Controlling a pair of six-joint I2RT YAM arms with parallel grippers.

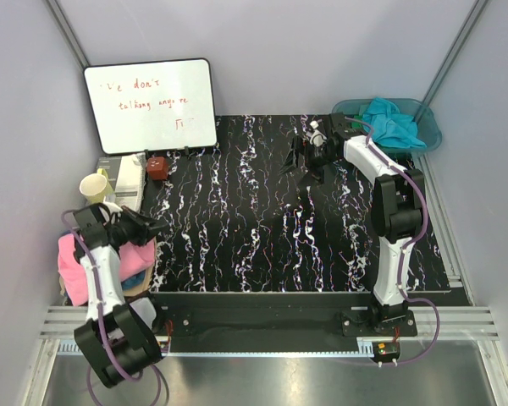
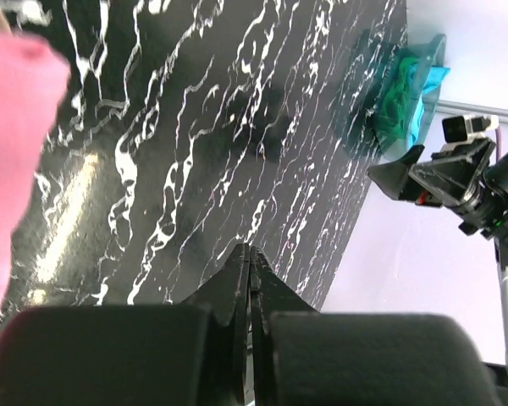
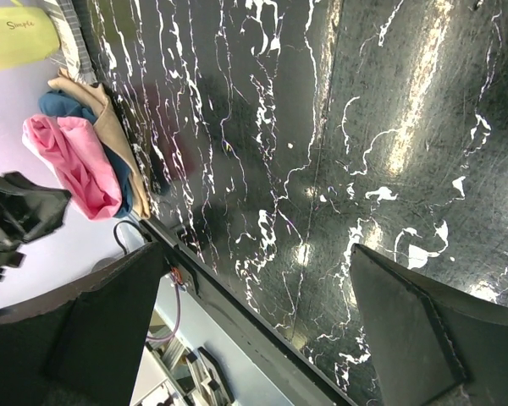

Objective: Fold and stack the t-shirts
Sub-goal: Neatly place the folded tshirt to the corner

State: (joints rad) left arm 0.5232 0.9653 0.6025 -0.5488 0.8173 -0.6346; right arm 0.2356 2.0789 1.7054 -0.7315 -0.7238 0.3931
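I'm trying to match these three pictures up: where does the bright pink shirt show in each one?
Top external: the pink t-shirt lies at the far left, partly behind the left arm.
Left wrist: it is a pink blur along the left edge.
Right wrist: it sits crumpled at the left, on a pile with blue cloth.
Shared landmark: the black white-veined tabletop, in all three views.

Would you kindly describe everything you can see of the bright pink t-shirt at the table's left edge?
The pink t-shirt is plain, bright, soft-looking cloth, bunched in rumpled folds rather than spread flat; no sleeve or collar can be picked out. It lies at the marbled table's left edge, against a blue cloth and a tan layer. The left arm reaches above it; the shut left gripper holds no pink cloth.
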